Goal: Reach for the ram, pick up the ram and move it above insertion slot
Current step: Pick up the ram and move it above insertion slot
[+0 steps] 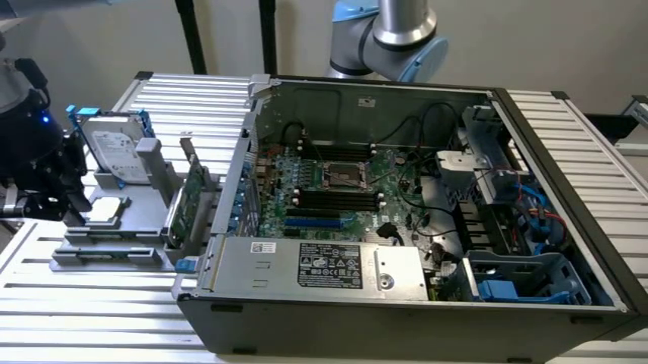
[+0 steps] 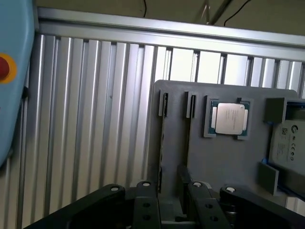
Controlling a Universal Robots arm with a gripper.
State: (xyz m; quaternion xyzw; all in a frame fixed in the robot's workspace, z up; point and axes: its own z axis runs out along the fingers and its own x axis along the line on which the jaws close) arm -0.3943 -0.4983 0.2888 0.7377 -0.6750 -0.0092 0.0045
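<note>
Claw (image 2: 169, 191): spread apart, above the slot along the tray's (image 2: 224, 162) edge; ram (image 2: 162, 143) seemingly edge-on there. Hazard: off-centre closing could tilt and jam it.

The tool (image 2: 165, 188) hangs over a gray holder (image 2: 224, 162) on the ribbed metal desk (image 2: 95, 119), with its dark fingers apart near two narrow slots (image 2: 164, 105). A square silver chip (image 2: 229, 118) sits in a recess, near a hard drive (image 2: 288, 143).

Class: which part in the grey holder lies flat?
The CPU, the silver square lying face up; the hard drive and the green card both stand on edge.
</note>
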